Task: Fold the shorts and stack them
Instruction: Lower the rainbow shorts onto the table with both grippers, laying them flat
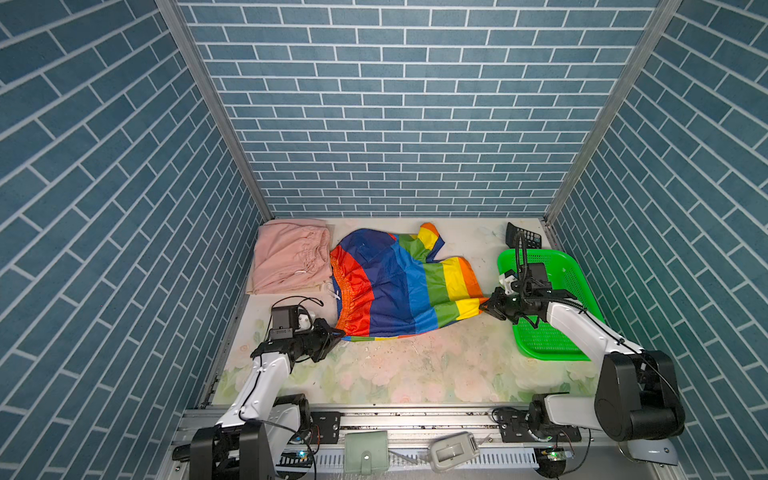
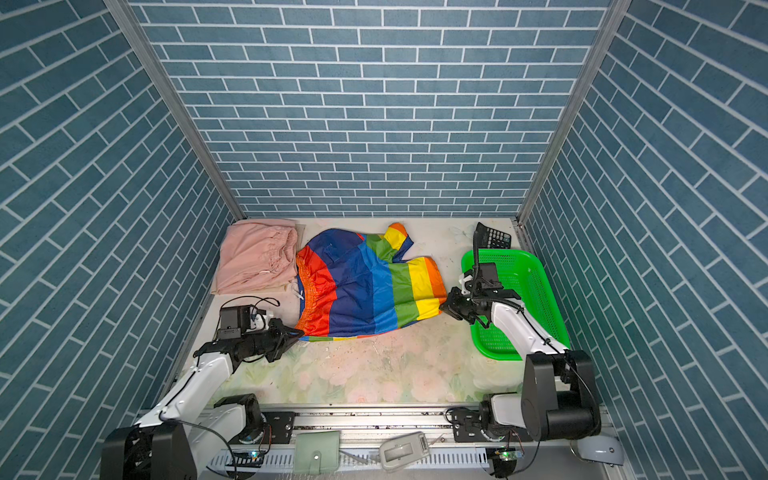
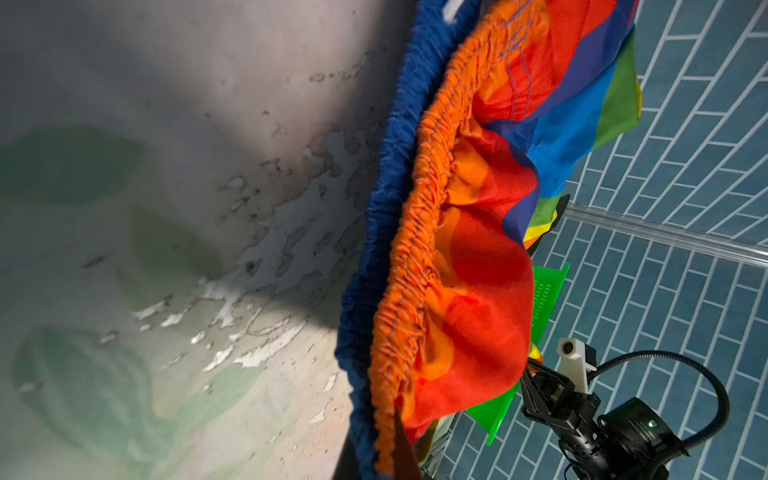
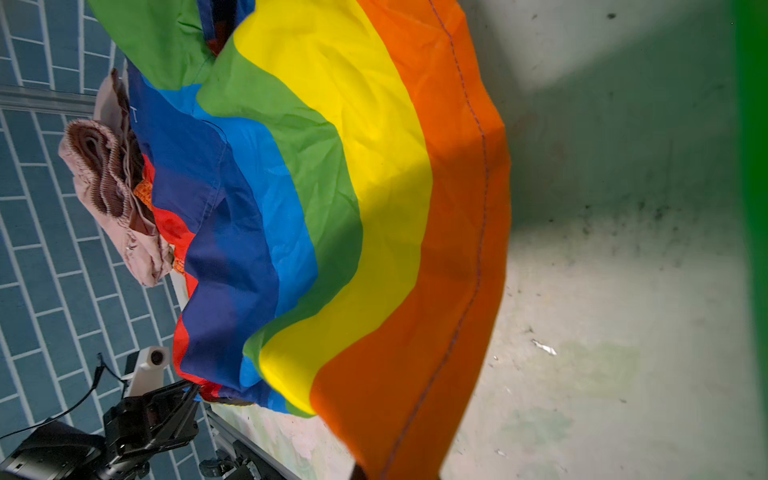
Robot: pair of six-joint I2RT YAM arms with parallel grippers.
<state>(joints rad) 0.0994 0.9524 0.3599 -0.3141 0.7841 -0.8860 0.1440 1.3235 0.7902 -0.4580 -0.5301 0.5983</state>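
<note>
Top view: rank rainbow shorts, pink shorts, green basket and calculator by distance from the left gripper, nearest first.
1. rainbow shorts: in the middle, waistband corner pinched in the left gripper.
2. pink shorts: back left corner, just behind that gripper.
3. green basket: far across, on the right side.
4. calculator: back right corner, behind the basket.
</note>
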